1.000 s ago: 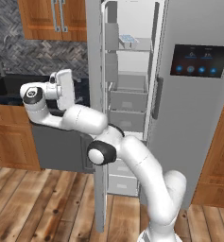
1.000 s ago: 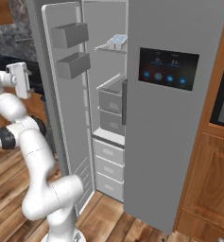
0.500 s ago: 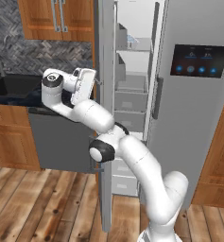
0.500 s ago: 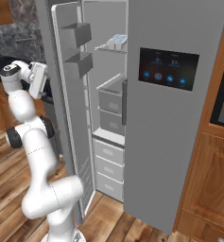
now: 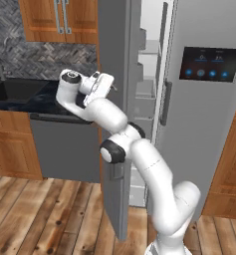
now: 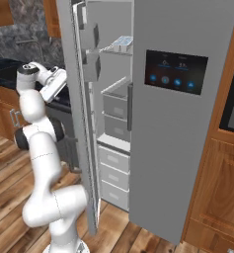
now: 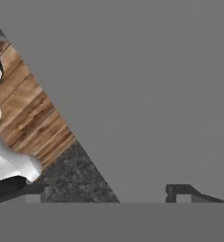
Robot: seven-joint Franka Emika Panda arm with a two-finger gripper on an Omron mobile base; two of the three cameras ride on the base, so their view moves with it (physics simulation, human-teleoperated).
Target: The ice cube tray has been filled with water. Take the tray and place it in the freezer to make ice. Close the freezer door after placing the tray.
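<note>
Claw [image 5: 111, 85] up against the outer face of the freezer door [image 5: 114, 149], fingertips [image 7: 179, 191] set wide apart with only flat grey door between them, nothing gripped. Door swung partway round, not shut, bins on its inner face seen from the right base view. Ice cube tray [image 6: 121, 43] lying on a high white shelf inside the freezer [image 6: 116, 113], pale blue water in its cells. Grey drawers lower down

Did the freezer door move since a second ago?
Yes. The freezer door has swung toward shut: against the freezer, which stays put, the gap is narrower. The gripper is at its outer face.
</note>
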